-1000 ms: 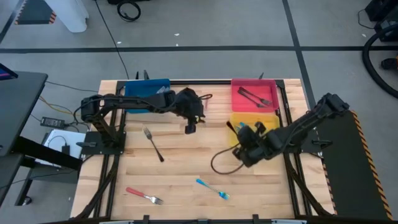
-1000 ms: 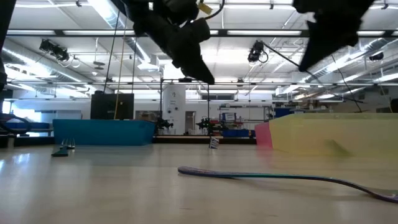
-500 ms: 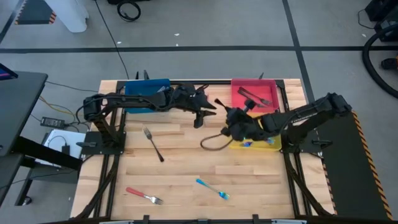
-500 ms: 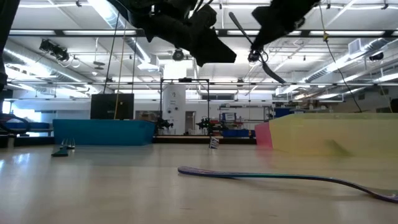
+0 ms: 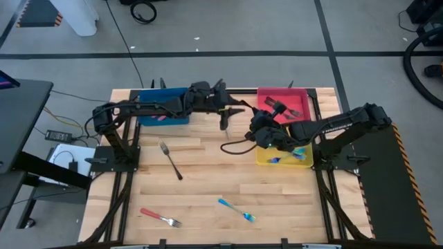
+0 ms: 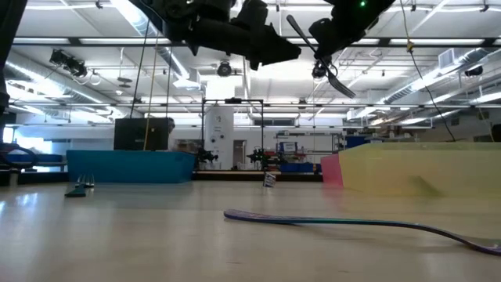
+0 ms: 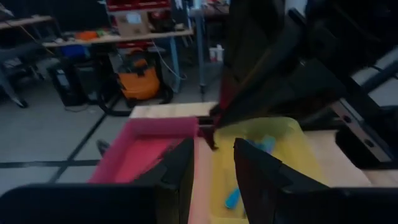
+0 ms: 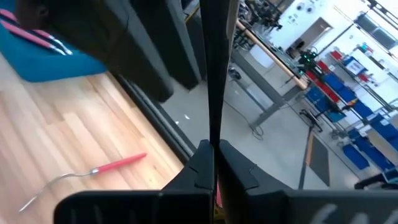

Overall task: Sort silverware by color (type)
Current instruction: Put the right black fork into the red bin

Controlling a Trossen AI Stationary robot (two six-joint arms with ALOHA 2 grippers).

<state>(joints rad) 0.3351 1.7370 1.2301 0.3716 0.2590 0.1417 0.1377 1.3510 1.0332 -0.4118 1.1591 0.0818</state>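
1. Some sorting looks done: the red tray (image 5: pixel 282 105) holds dark forks (image 5: pixel 285 107), the yellow tray (image 5: pixel 284 156) holds blue-handled pieces (image 5: pixel 282 158), and a pink-handled piece (image 5: pixel 158 118) lies in the blue tray (image 5: pixel 163 105).
2. Four pieces remain loose on the worktop (image 5: pixel 208 187): a dark fork (image 5: pixel 170 160), two red-handled pieces (image 5: pixel 160 218) and a blue-handled fork (image 5: pixel 237 209).
3. The right gripper (image 5: pixel 257 123) is clamped on a thin dark utensil (image 6: pixel 317 55), held in the air between the blue and red trays. I judge it is headed for the red tray.
4. The left gripper (image 5: pixel 223 111) hovers close by, fingers (image 7: pixel 180 168) parted, nothing between them.
5. Hard to tell: the arms overlap from above, and the held utensil's head is unclear.
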